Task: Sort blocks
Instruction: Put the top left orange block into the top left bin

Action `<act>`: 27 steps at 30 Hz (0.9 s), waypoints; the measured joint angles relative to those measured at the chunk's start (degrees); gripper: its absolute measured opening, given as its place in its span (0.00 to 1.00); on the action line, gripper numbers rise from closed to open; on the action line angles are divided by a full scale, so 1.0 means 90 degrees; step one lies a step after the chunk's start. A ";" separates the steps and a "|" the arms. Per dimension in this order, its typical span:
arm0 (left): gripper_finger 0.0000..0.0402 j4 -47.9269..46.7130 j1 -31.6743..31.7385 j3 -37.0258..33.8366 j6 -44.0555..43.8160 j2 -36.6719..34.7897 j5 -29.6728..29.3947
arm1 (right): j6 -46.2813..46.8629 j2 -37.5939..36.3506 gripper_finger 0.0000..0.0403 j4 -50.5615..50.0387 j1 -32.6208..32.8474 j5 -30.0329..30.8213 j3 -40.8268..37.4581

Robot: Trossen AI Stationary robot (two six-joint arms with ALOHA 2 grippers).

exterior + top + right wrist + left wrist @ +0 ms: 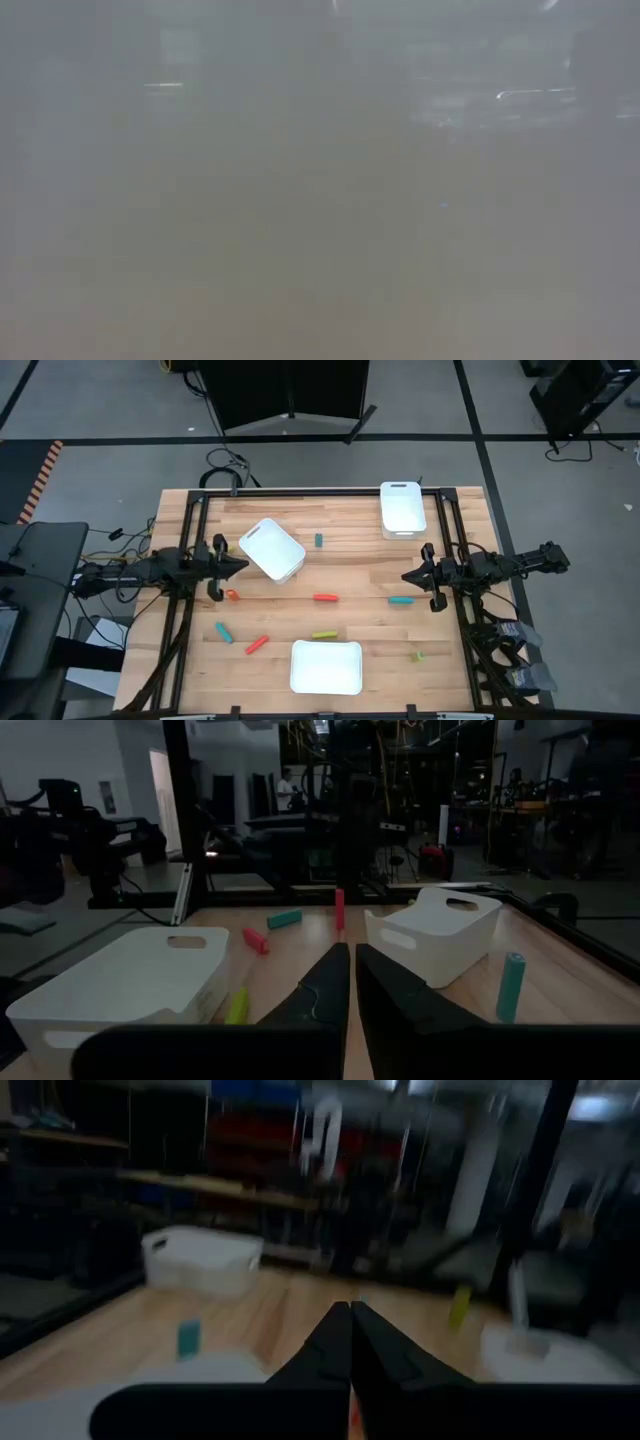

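Several small blocks lie flat on the wooden table: teal ones, red-orange ones and yellow-green ones. My left gripper is shut and empty at the table's left, beside a tilted white tray; the wrist view shows its fingers closed. My right gripper is shut and empty at the table's right, just beyond the teal block; its fingers show closed in the wrist view.
A white tray stands at the far right and another at the near edge's middle. A black frame runs along the table's far and side edges. The low view is fogged and shows nothing.
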 joint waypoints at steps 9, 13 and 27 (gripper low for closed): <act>0.01 0.0742 -0.0003 0.0069 -0.1935 0.0007 0.0829 | 0.0000 0.0000 0.09 0.0360 -0.0002 0.0000 0.0002; 0.03 -0.0040 -0.0005 0.0419 -0.2221 0.0011 0.1049 | -0.0002 -0.0002 0.09 0.0755 0.0000 0.0000 0.0001; 0.26 -0.2477 -0.0005 0.2917 -0.1354 0.2252 0.0600 | -0.0121 0.0000 0.09 0.2281 -0.0001 0.0003 0.0002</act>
